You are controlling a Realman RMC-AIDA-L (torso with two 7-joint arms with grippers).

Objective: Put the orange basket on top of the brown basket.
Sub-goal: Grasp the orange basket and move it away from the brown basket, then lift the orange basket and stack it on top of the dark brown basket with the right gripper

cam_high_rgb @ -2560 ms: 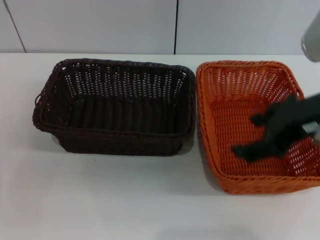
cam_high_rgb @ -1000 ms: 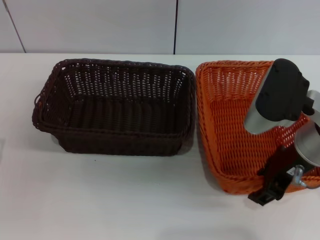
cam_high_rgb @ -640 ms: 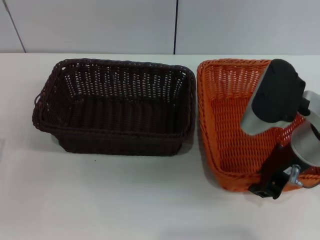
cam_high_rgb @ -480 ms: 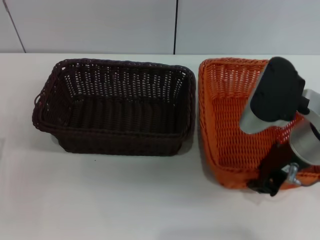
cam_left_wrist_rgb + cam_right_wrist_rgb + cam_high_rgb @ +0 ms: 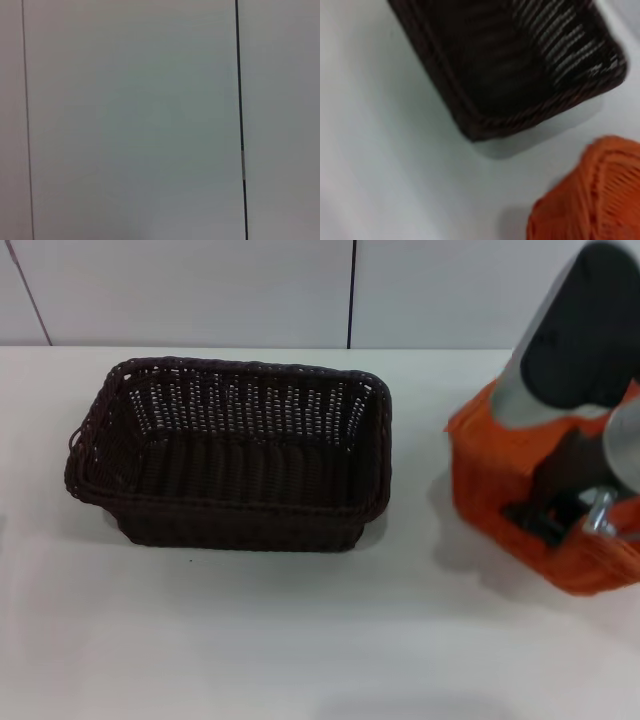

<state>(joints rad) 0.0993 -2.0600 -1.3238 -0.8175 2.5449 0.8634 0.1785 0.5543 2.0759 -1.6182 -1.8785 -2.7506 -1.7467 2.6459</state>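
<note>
1. White table (image 5: 250,640) fills the scene, with pale wall panels (image 5: 200,290) behind it.
2. On its left half, the brown basket (image 5: 235,455) sits flat with its opening up.
3. At the right edge, well apart from it, the orange basket (image 5: 500,485) hangs tilted above its own shadow.
4. Closed on that basket's near rim, the right gripper (image 5: 560,515) holds it up.
5. Only wall shows in the left wrist view.
</note>
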